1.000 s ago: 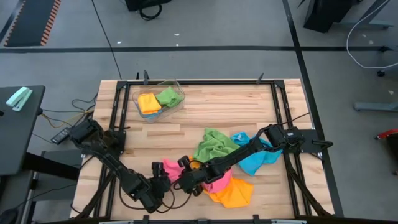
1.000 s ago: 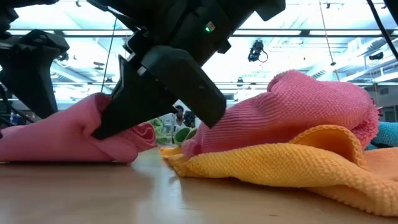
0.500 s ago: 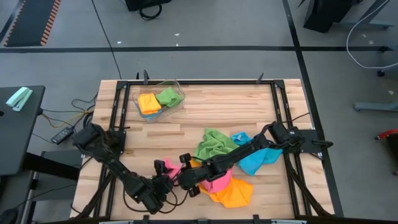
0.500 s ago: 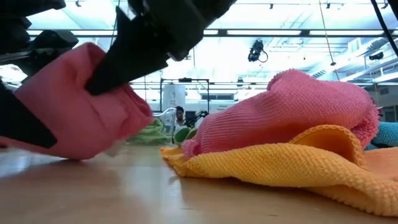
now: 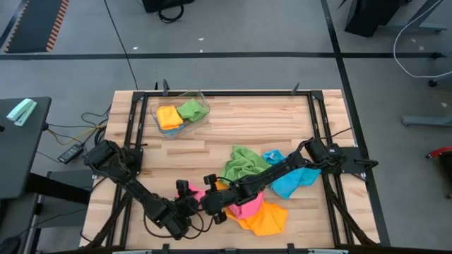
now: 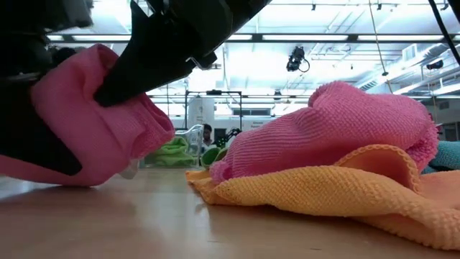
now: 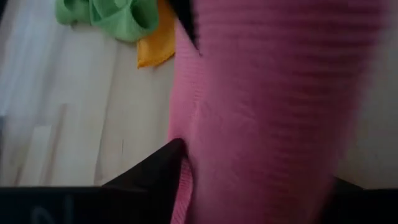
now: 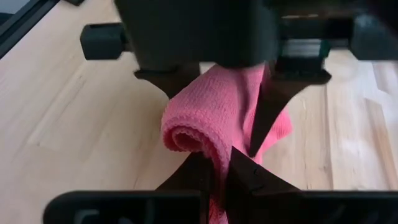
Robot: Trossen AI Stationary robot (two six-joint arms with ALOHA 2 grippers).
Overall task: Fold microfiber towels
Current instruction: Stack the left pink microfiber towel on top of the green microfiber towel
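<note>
Pink towel (image 6: 100, 122) now partly lifted off the surface (image 6: 144, 223) at the left of the low view; a second ago lay bunched flat there. Right end effector (image 8: 227, 155) clamped on a rolled edge of it, seen close in the right wrist view. Left end effector (image 5: 185, 204) moved in from the lower left of the high view, meeting the right at lower centre, fingers either side of pink cloth in its wrist view and narrowing; grip not confirmed. Reads as handover of a second edge, towel about to be stretched for folding. Orange towel (image 6: 302, 191) and more pink heaped at right, untouched. Fold not yet begun.
</note>
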